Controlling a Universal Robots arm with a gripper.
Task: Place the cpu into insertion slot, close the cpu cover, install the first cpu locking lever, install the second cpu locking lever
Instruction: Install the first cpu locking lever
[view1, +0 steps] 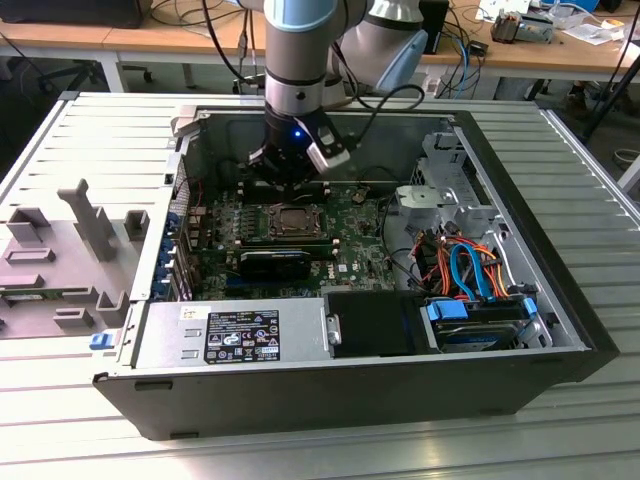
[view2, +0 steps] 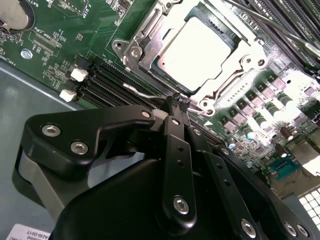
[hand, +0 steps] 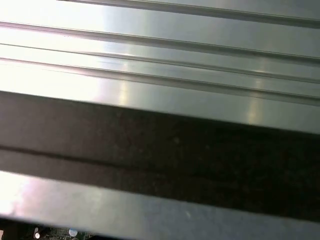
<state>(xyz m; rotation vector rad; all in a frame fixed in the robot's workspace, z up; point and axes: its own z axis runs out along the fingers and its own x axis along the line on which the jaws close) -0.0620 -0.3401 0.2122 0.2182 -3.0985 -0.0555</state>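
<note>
In the second wrist view, a thin silver locking lever (view2: 142, 92) runs along the near edge of the insertion slot (view2: 200, 50), its hooked end right at the tips of the end effector (view2: 178, 103). The end effector's two fingers look pressed nearly together at that hook, gripping or nudging it. Beyond it, the cpu (view2: 197, 47) lies seated in the insertion slot, with the cpu cover (view2: 235, 75) down around it.

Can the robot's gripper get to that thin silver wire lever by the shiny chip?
Probably yes. The gripper is already right at the lever beside the cpu, with nothing between them.
</note>
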